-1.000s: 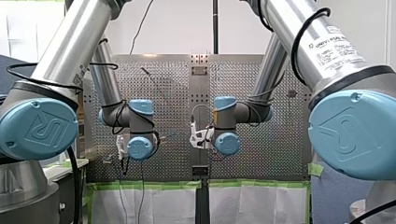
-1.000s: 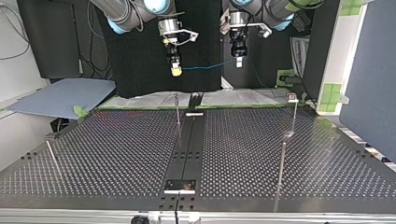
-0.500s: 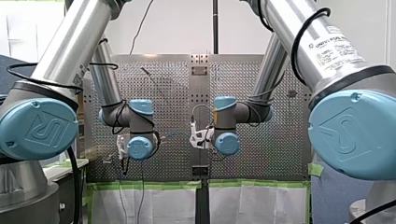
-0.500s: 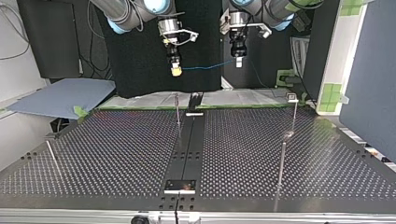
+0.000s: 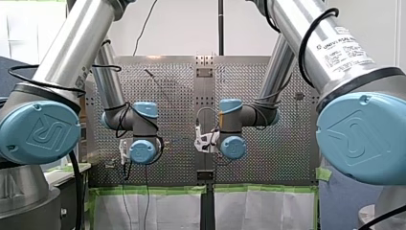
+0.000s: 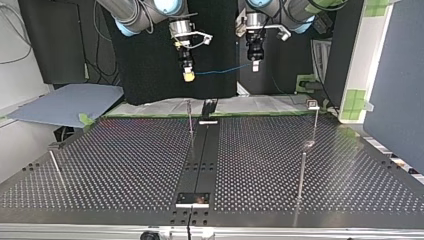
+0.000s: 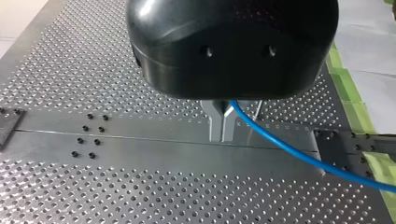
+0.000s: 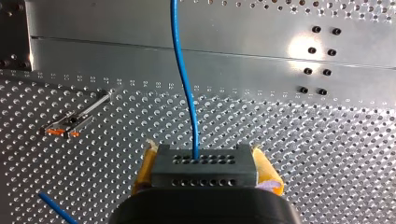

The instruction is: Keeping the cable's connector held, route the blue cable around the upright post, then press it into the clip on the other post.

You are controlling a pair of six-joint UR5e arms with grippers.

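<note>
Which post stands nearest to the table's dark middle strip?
The thin post beside the dark strip, on its left in the top view; the other posts stand far aside.

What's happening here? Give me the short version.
My right gripper, yellow-padded, is shut on the dark connector. My left gripper pinches the blue cable a little further along, so the cable hangs stretched between them in the air above the perforated table. It is not yet around the upright post, and the clip holds no cable.

Blue cable point(image 6: 220, 71) strung midair, grey perforated connector point(image 8: 203, 168) at end
</note>
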